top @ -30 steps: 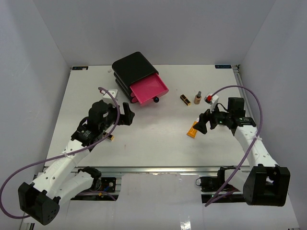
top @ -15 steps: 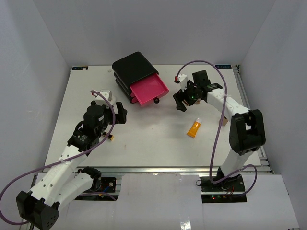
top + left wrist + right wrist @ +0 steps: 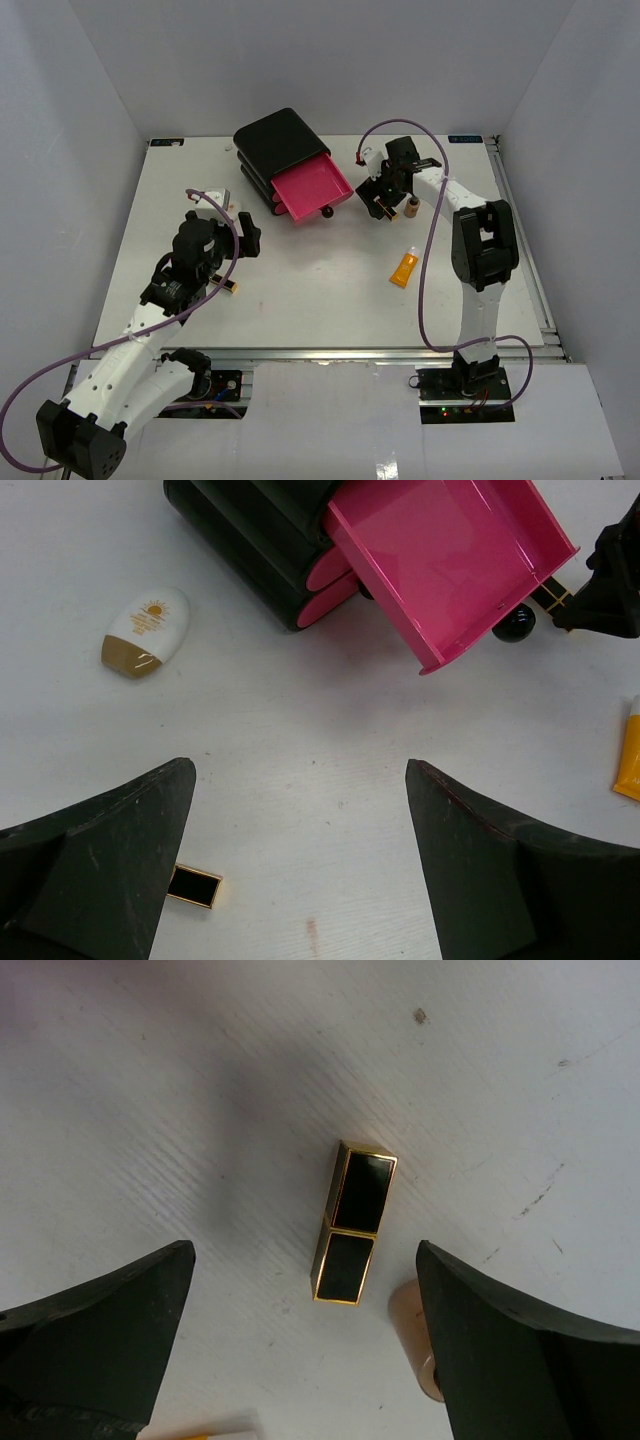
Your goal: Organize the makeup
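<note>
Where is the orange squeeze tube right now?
In the top view the orange squeeze tube lies flat on the right half of the table, nearer the arm bases than the tan bottle, touching nothing.

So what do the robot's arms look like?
The left arm and right arm are white tubes joined by chunky black joints. A thin purple cable loops along each one. The left gripper and right gripper each have two wide, matte black fingers, shaped like wedges and a little scuffed.
</note>
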